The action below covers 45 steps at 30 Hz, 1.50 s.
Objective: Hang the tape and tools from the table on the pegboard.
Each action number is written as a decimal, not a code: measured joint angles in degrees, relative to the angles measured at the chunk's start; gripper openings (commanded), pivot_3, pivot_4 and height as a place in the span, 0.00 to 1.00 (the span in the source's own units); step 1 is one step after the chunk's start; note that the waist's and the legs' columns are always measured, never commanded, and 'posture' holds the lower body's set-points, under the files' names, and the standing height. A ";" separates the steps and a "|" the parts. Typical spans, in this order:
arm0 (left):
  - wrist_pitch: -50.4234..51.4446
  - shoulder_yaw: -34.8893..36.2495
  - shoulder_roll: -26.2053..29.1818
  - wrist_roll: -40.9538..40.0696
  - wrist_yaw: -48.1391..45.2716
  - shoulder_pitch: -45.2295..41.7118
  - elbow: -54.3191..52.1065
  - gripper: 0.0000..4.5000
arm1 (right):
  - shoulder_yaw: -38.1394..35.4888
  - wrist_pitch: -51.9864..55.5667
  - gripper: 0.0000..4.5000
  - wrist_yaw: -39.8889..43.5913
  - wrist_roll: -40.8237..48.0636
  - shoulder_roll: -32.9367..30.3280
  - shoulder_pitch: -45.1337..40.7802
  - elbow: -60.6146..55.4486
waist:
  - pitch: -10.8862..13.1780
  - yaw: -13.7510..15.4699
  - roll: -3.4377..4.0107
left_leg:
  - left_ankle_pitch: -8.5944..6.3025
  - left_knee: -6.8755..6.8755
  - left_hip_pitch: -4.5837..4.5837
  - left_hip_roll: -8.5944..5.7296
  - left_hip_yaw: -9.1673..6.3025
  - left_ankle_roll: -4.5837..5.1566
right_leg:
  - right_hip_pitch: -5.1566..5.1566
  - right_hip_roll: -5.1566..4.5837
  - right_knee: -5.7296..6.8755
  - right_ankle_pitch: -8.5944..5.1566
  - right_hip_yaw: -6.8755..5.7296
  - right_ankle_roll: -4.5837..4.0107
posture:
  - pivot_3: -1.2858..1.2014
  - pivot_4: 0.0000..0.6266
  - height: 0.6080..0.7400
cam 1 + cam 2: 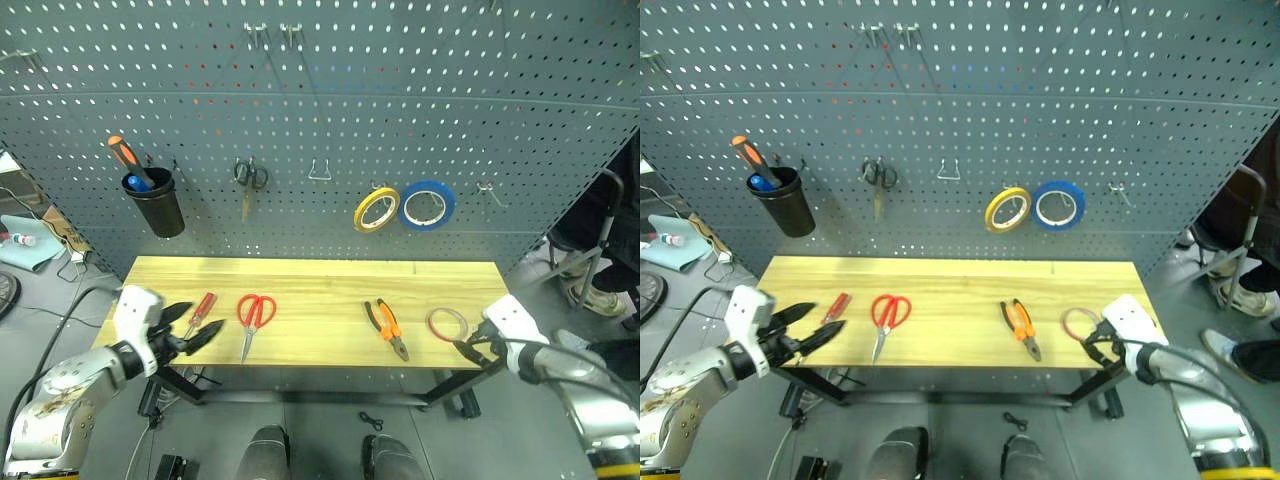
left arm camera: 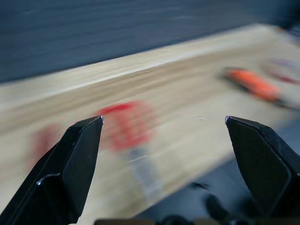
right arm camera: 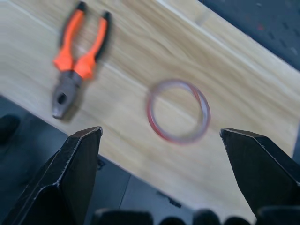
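Currently on table (image 1: pixel 320 270), unhung: tape (image 1: pixel 447 324), screwdriver (image 1: pixel 203 307), scissors (image 1: pixel 254 315), pliers (image 1: pixel 386 326). Left gripper (image 1: pixel 196 326) and right gripper (image 1: pixel 474 352): jaws apart, empty.

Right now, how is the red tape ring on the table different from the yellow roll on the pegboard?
The red tape ring lies flat on the table; the yellow roll hangs on the pegboard. The red tape ring is a thin, narrow band, while the yellow roll is wider and thicker. The red tape ring lies apart from the pliers; the yellow roll hangs right beside a blue roll. Both are round rings of tape.
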 measured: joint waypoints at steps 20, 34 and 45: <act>5.51 -19.60 -7.52 -4.47 -15.17 -24.31 6.44 0.99 | 12.64 -6.82 1.00 7.93 -7.79 5.96 -30.72 41.30 | 10.85 -0.04 -0.82 | 0.20 -0.10 -1.17 -0.38 -0.34 1.41 | -1.32 1.05 1.68 -0.42 1.95 0.84 | 0.58 0.70 1.00; 5.65 -20.49 -10.21 -3.62 -15.67 -26.28 7.86 1.00 | 11.91 -11.93 0.01 7.48 -10.62 7.33 -34.52 50.32 | 11.51 -0.40 -0.95 | 0.20 0.02 -1.16 -0.57 -0.50 1.40 | -1.14 1.07 1.69 -0.55 2.15 0.83 | 0.58 0.67 1.00; 17.82 -14.66 -17.21 -16.28 -9.04 -33.35 7.31 1.00 | -1.61 -11.65 0.01 -7.83 -14.91 3.48 -3.50 1.23 | 11.65 -0.85 -0.69 | 0.26 0.17 -1.38 -1.00 -0.68 1.29 | -1.24 1.05 1.94 -0.68 2.69 1.40 | 0.54 0.60 1.00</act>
